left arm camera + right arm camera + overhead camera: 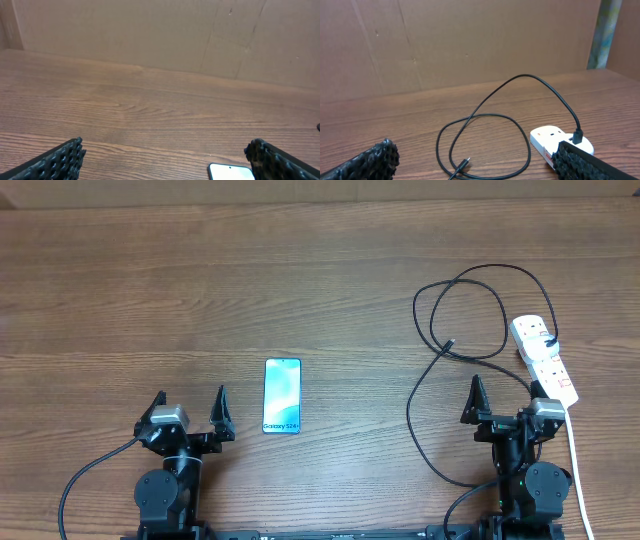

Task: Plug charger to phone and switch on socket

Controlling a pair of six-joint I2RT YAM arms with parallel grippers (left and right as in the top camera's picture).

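Lying apart: phone [282, 396], charger [450, 345]; far end prob. in socket [545, 358].

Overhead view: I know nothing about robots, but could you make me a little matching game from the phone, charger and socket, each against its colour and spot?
Things:
1 phone
2 charger
3 socket

Descriptions:
A black, lying in loops
B white, farthest right
C blue screen facing up, left of the other two

Pairs: 1-C, 2-A, 3-B
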